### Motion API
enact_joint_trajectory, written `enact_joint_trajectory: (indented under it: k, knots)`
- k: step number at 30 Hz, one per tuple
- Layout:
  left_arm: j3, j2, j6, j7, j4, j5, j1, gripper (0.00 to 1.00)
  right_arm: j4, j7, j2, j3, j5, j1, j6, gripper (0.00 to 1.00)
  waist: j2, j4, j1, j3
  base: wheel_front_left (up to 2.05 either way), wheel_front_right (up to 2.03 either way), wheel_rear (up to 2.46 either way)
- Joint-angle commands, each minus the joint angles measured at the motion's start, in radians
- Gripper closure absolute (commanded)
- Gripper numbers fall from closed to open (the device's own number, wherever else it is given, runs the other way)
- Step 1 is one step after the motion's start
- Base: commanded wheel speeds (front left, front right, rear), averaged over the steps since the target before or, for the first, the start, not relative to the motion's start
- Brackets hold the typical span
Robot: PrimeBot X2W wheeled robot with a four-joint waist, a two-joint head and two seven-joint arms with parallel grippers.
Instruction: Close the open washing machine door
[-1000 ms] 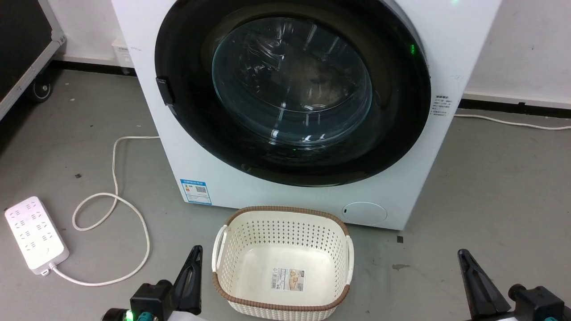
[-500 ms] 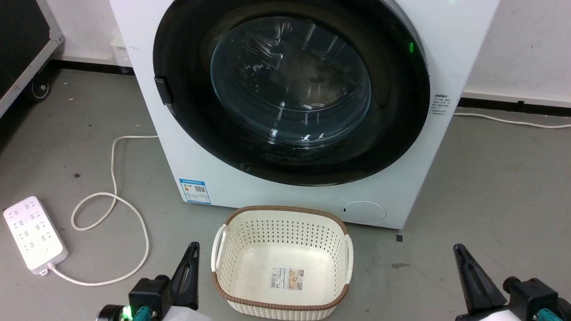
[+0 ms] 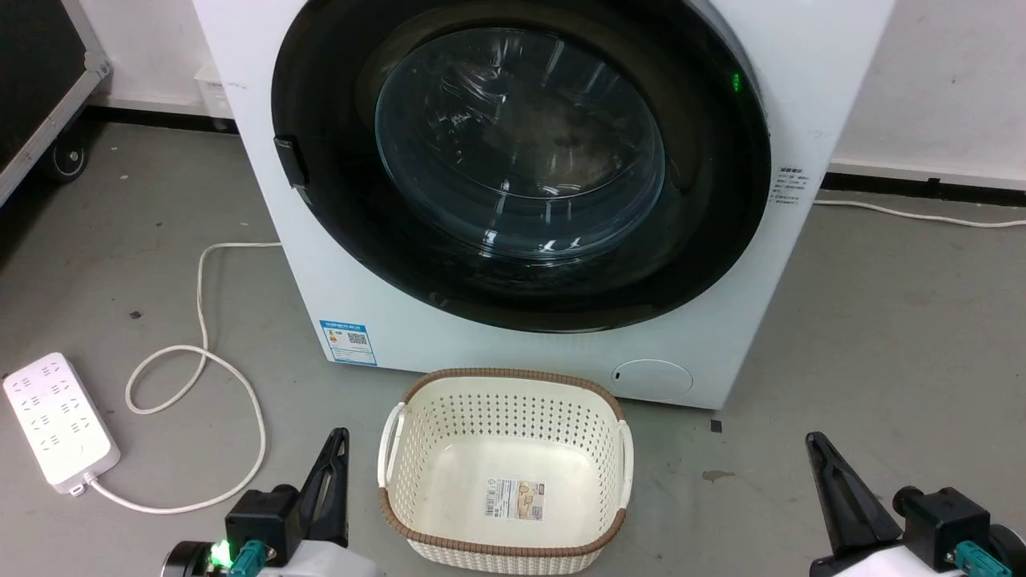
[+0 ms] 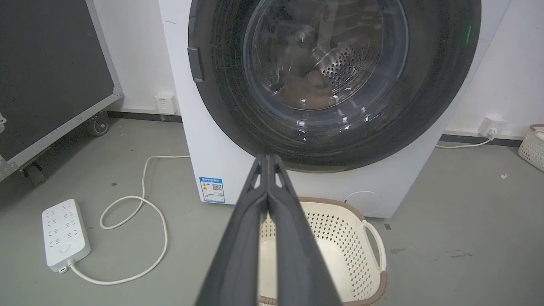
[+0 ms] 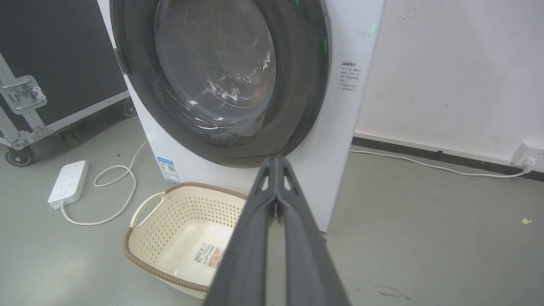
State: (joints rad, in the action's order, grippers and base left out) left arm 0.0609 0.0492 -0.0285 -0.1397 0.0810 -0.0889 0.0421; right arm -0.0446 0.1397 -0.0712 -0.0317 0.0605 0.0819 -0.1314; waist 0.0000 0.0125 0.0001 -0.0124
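The washing machine door [image 3: 521, 160] is a round glossy black disc with a bulging glass window, and it lies flat against the front of the white washing machine [image 3: 801, 48]. It also shows in the left wrist view [image 4: 331, 76] and the right wrist view [image 5: 216, 80]. My left gripper [image 3: 342, 434] is low at the left of the basket, shut and empty, well short of the door. My right gripper [image 3: 813, 439] is low at the right, shut and empty too. Each wrist view shows its own fingers pressed together [image 4: 268, 158] [image 5: 276, 159].
A cream perforated basket [image 3: 505, 374] with a brown rim stands on the grey floor just in front of the machine, between my grippers. A white power strip [image 3: 56, 417] and its looped cable [image 3: 200, 353] lie at the left. A black wheeled case [image 3: 32, 80] stands far left.
The whole head view has drifted slightly left, so the camera moved. Both grippers sit a little higher and more to the left in it. The door looks unchanged.
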Motion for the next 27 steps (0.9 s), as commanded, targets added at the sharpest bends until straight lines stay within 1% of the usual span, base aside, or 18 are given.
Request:
enact_joint_trajectory:
  k: [1,27]
  knots:
    - [-0.004,0.001,0.004,0.007,-0.008,0.011,-0.012,1.0,0.01,-0.007,0.006,0.002,-0.01,-0.019,0.0,1.0,0.0,0.0,-0.0001,0.0,0.0,0.0,0.0]
    - [-0.026,0.001,0.014,0.058,-0.036,0.041,-0.024,1.0,0.023,-0.058,0.012,0.013,-0.029,-0.043,0.001,1.0,0.0,-0.005,-0.0001,0.005,0.0,0.0,0.0]
